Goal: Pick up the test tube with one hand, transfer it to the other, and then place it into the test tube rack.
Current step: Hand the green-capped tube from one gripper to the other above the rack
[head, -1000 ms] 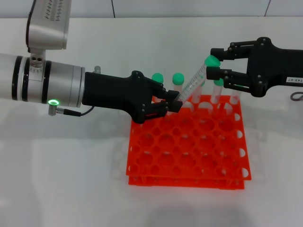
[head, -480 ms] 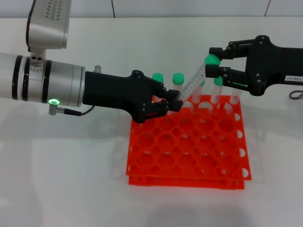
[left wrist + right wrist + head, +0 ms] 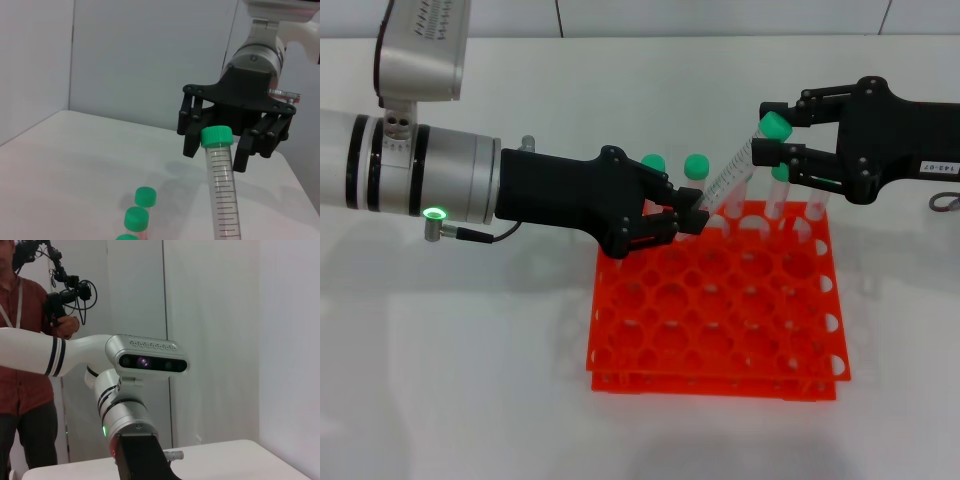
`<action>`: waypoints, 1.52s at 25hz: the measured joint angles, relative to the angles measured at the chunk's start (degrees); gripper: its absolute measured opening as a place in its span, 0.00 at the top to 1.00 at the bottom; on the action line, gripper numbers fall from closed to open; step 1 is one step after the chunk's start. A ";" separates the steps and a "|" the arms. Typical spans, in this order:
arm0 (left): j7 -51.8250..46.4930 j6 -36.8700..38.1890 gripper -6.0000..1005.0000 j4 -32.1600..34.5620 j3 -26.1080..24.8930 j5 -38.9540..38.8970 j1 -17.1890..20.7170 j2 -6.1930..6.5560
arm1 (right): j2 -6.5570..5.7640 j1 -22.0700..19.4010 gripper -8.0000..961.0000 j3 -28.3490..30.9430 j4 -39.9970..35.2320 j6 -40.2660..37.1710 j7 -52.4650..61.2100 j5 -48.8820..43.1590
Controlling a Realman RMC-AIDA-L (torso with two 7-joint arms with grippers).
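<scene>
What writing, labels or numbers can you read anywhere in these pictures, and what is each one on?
White label on the right hand's side: printed characters, seen upside down and too small to read.
Test tube, held by the left hand: black graduation lines only, no legible numbers.
Nothing else carries readable text.

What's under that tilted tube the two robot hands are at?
Under the tilted test tube sits the orange-red test tube rack, full of round holes. The left gripper covers the tube's bottom end, so its tip is hidden. The right gripper is at the green cap.
</scene>
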 joint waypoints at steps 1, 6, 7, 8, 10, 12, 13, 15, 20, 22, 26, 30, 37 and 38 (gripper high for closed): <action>-0.01 0.00 0.83 0.00 0.00 0.00 0.00 0.00 | 0.01 0.00 0.65 0.00 -0.01 0.00 0.00 0.00; -0.12 0.04 0.83 0.00 0.00 0.13 0.00 0.00 | 0.07 0.31 0.66 -0.17 0.00 0.00 0.00 0.00; -0.13 0.04 0.83 0.00 0.00 0.18 0.00 0.00 | 0.07 0.31 0.66 -0.24 0.00 0.00 0.00 0.01; -0.13 0.05 0.83 0.00 0.00 0.22 0.00 0.00 | 0.08 0.32 0.66 -0.30 0.00 0.00 0.00 0.01; -0.13 0.06 0.83 -0.04 0.00 0.26 0.00 0.00 | 0.09 0.34 0.66 -0.48 -0.02 0.00 0.00 0.02; -0.09 0.08 0.83 -0.12 0.00 0.26 0.00 0.00 | 0.09 0.39 0.66 -0.63 -0.05 0.01 0.00 0.02; -0.07 0.09 0.83 -0.17 0.00 0.26 0.00 0.00 | 0.09 0.42 0.66 -0.67 -0.08 0.01 0.00 0.03; 0.02 0.10 0.83 -0.23 0.00 0.22 0.00 0.00 | 0.09 0.45 0.66 -0.74 -0.20 0.00 0.00 0.02; 0.07 0.03 0.83 -0.43 0.06 0.08 0.00 -0.01 | 0.09 0.48 0.67 -0.88 -0.57 -0.22 0.00 0.03; 0.08 -0.06 0.83 -0.46 0.13 0.07 0.00 -0.06 | 0.07 0.50 0.67 -1.09 -0.62 -0.25 0.00 0.36; -0.07 -0.18 0.83 -0.53 0.67 -0.09 0.06 -0.09 | 0.01 0.63 0.68 -1.51 -0.69 -0.22 0.00 0.67; 0.04 -0.24 0.83 -0.54 0.77 -0.10 0.12 -0.13 | 0.00 0.88 0.69 -1.51 -0.73 -0.25 0.00 0.73; 0.23 -0.34 0.83 -0.53 1.61 -0.18 0.11 -0.18 | 0.00 1.08 0.69 -1.52 -0.73 -0.24 0.00 0.77; 0.26 -0.36 0.83 -0.54 1.62 -0.18 0.09 -0.18 | 0.00 1.11 0.69 -1.54 -0.73 -0.19 0.00 0.79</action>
